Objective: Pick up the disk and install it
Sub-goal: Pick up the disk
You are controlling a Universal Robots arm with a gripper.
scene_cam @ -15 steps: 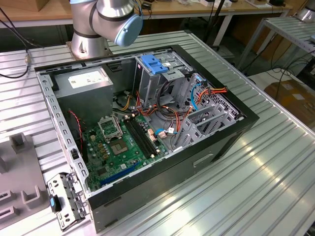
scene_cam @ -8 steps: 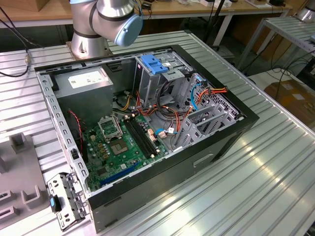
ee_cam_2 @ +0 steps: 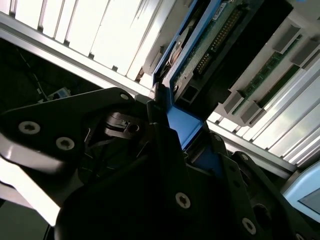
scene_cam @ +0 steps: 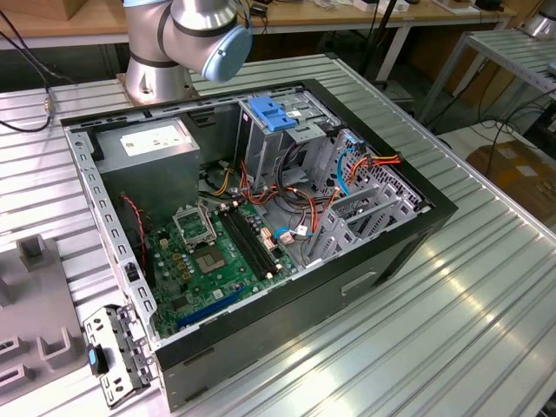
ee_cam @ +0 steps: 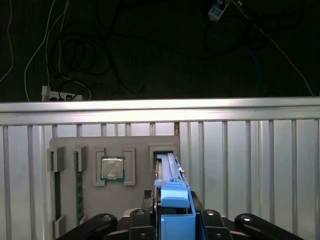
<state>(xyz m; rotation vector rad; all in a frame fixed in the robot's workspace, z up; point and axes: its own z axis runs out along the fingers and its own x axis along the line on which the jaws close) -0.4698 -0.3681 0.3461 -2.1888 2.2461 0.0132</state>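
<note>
Clamped narrow, my gripper holds the disk by its blue carrier rail in both wrist views. Disk is edge-on at a slot of the grey fixture tray; can't tell if it is seated or lifted. Same tray holds a CPU and a RAM stick, on the ribbed aluminium table. Beyond the table edge: dark floor, power strip. Exterior view: open PC case, motherboard, power supply, drive cage, arm.
</note>
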